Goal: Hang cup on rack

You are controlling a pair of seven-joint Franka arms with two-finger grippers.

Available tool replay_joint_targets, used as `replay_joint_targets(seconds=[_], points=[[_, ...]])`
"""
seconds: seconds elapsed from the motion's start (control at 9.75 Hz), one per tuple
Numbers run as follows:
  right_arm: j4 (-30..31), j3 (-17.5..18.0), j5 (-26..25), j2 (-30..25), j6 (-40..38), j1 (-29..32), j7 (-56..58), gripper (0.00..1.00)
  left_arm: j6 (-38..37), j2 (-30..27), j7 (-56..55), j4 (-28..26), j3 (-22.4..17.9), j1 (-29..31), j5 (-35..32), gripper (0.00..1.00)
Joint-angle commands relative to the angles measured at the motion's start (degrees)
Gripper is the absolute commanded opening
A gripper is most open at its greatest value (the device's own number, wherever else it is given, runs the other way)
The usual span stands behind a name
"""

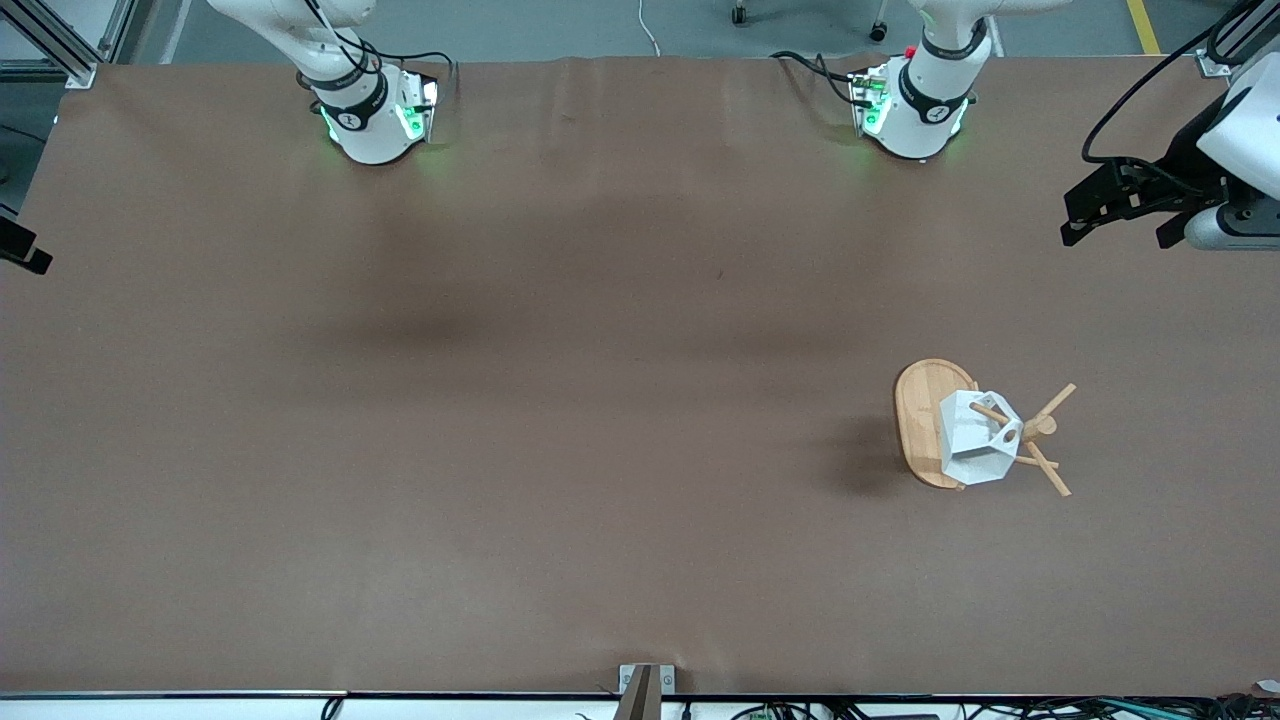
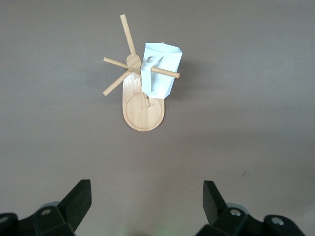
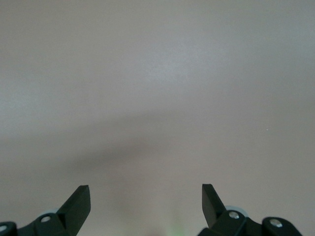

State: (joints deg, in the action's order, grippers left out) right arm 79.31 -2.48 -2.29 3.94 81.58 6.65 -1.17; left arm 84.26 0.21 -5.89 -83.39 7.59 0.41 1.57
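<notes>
The white faceted cup (image 1: 975,440) hangs on the wooden rack (image 1: 918,415), with a slanting peg through the hole in its handle. The rack stands toward the left arm's end of the table. In the left wrist view the cup (image 2: 160,69) and the rack's oval base (image 2: 142,110) show apart from my left gripper (image 2: 146,189), which is open and empty. In the front view the left gripper (image 1: 1115,232) hovers over the table's edge at the left arm's end. My right gripper (image 3: 146,191) is open and empty over bare table; only a bit of it (image 1: 25,255) shows in the front view.
The brown table (image 1: 560,400) bears nothing besides the rack and cup. The two arm bases (image 1: 370,120) (image 1: 915,110) stand along its edge farthest from the front camera. A small metal bracket (image 1: 645,685) sits at the edge nearest that camera.
</notes>
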Motion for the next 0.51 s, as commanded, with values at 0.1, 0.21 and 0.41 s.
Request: replay_joint_targets(seconds=[0.1,0.21,0.41], points=[[1.3,0.4,-0.1,-1.0,0.4,0.6,0.0,1.0,0.3,0.9,0.0,-0.5,0.1,-0.1,-1.2,1.0],[1.3,0.4,-0.1,-1.0,0.4,0.6,0.0,1.0,0.4,0.9,-0.1,-0.6,0.1,-0.1,-1.3,1.0],[1.3,0.4,-0.1,-1.0,0.4,0.7,0.0,1.0,0.4,0.9,-0.3,-0.7,0.1,-0.1,-1.3,1.0]])
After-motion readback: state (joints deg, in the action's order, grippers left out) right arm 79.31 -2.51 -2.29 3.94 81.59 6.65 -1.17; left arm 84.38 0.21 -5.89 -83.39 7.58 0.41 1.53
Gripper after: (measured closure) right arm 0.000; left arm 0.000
